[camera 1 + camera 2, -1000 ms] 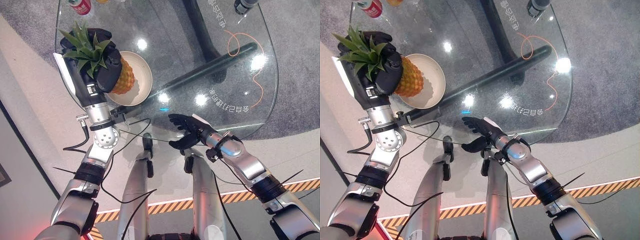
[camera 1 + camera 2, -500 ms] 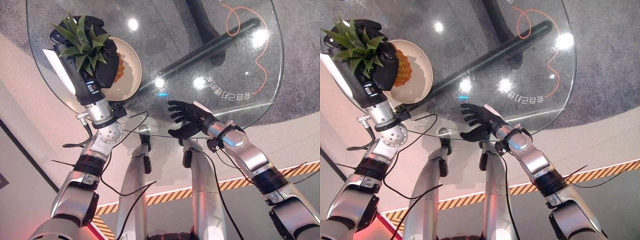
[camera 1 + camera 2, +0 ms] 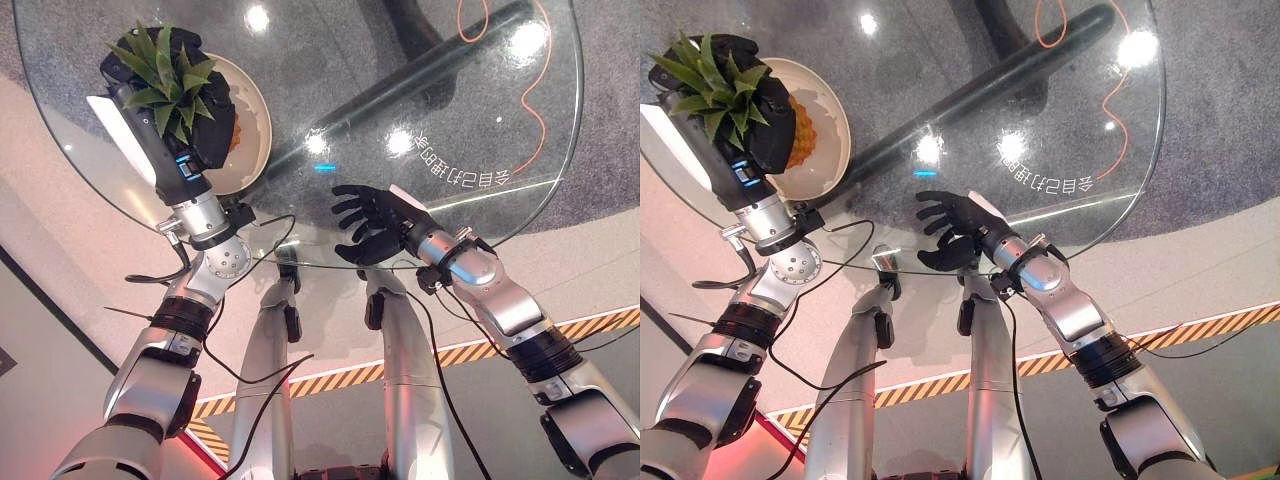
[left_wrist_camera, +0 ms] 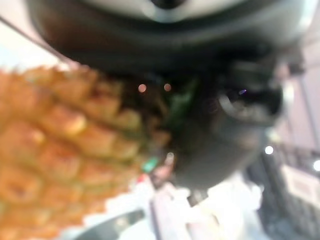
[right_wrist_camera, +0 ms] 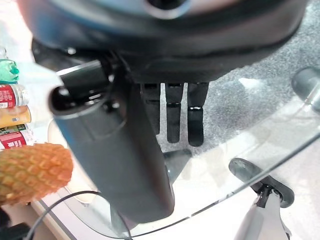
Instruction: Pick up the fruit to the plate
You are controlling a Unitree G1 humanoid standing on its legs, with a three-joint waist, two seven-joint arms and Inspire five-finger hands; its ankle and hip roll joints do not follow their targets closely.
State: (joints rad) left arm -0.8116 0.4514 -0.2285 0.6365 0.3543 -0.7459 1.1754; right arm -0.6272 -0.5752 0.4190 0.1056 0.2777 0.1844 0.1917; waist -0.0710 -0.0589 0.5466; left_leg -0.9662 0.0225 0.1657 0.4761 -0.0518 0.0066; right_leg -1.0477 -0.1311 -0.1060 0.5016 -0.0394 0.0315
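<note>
- Glass round table [image 3: 470,110] stands over a grey carpet, with a dark bar and an orange cord [image 3: 535,115] visible through the glass.
- Near the table's left edge sits a cream plate [image 3: 830,130].
- My left hand [image 3: 205,125] has its fingers curled around the pineapple [image 3: 800,135], just under the green leaves [image 3: 170,85].
- I hold the pineapple over the plate, with the leaves toward me; I cannot tell if the fruit touches the plate.
- In the left wrist view the orange skin of the pineapple [image 4: 60,150] is very close to my palm.
- My right hand [image 3: 380,222] is at the near edge of the table, with fingers spread and straight, holding nothing.
- In the right wrist view my straight fingers [image 5: 173,115] point over the glass, and some bottles [image 5: 12,115] stand beyond the pineapple.
</note>
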